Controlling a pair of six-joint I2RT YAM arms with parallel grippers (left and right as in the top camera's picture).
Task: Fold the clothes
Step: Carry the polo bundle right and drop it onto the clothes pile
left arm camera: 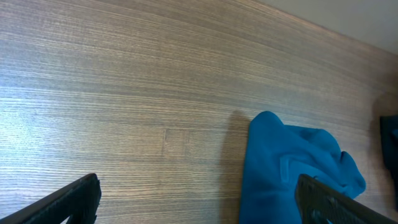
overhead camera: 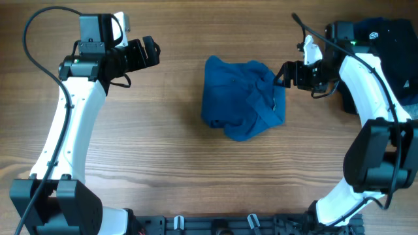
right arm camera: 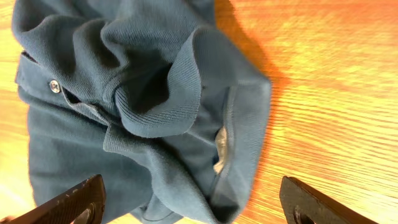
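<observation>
1. The wooden bench (overhead camera: 176, 163) carries everything.
2. The blue shirt (overhead camera: 241, 98) lies crumpled at mid-bench, its collar and one button showing.
3. The right tool (overhead camera: 285, 73) stands wide at the shirt's right edge, gripping nothing.
4. The left tool (overhead camera: 153, 52) stands wide and empty, well apart from the shirt.
5. Farthest back, a dark garment (overhead camera: 400, 46) lies in the right corner.

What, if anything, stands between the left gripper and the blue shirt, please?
Nothing visible does: only bare table lies between the open left gripper and the shirt. The right gripper hangs open at the shirt's opposite edge.
</observation>
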